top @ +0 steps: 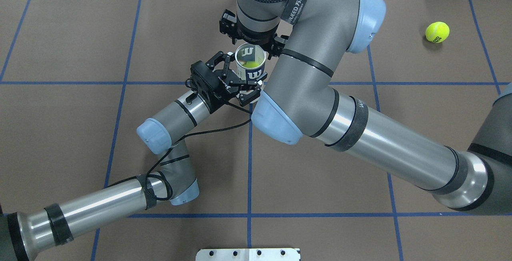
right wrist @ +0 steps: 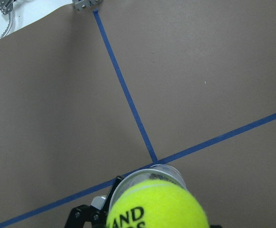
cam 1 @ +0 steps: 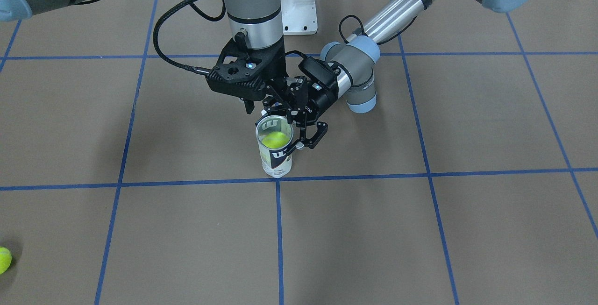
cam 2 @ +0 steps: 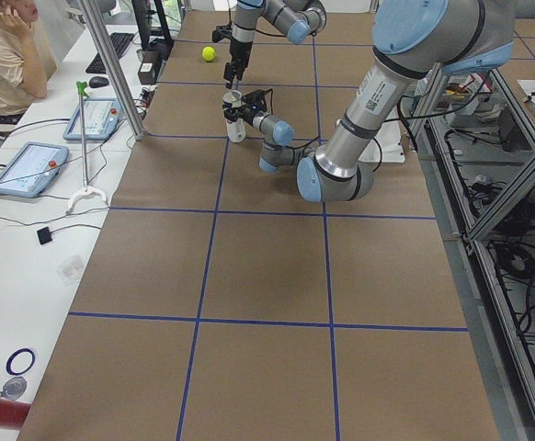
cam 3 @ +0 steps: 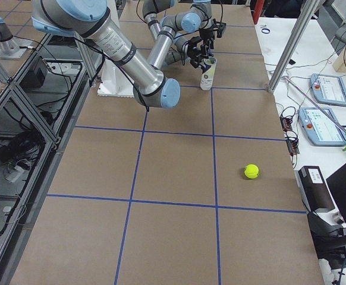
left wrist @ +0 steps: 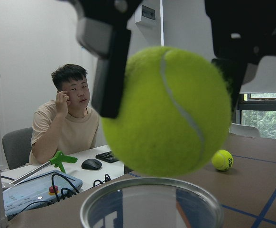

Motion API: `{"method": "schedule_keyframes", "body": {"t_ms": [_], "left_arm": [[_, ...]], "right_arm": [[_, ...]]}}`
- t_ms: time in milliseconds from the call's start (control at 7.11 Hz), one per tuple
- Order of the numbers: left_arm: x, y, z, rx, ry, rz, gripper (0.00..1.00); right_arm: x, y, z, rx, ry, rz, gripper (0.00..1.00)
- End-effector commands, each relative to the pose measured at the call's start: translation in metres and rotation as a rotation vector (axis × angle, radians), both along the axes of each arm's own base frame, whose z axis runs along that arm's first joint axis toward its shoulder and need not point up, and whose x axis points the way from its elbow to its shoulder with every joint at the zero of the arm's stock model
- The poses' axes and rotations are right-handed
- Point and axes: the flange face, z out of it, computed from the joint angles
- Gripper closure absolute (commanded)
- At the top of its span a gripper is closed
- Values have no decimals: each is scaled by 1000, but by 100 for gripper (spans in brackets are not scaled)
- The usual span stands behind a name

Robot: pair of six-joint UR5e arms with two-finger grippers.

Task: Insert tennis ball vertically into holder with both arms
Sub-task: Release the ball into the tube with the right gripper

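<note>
The holder (cam 1: 276, 160), a clear can with a silver rim and a W label, stands upright near the table's middle. My left gripper (top: 245, 73) is open around its side, just under the rim. My right gripper (cam 1: 267, 109) hangs straight down over the mouth with its jaws apart. In both fixed views a tennis ball (cam 1: 274, 140) sits inside the top of the holder (top: 253, 75). In the left wrist view the ball (left wrist: 166, 111) is just above the rim (left wrist: 152, 183), between the right fingers (left wrist: 110, 71). In the right wrist view the ball (right wrist: 157, 206) covers the mouth.
A second tennis ball (top: 437, 32) lies loose far off on my right, also seen in the front view (cam 1: 3, 259). The white pedestal base (cam 1: 299, 6) stands behind the grippers. An operator (cam 2: 5, 50) sits at a desk past the table's far edge.
</note>
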Motion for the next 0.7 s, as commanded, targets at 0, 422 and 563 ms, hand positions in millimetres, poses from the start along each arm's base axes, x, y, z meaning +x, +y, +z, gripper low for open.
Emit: {"method": "schedule_keyframes", "body": {"t_ms": [0, 422, 563], "left_arm": [[0, 0, 0, 0, 0, 0, 1], [-1, 0, -1, 1, 3, 0, 1], [-1, 0, 0, 1, 2, 0, 1]], "right_arm": [[2, 2, -4, 7, -7, -2, 2], [7, -1, 2, 27, 5, -21, 1], [19, -13, 19, 50, 30, -36, 1]]}}
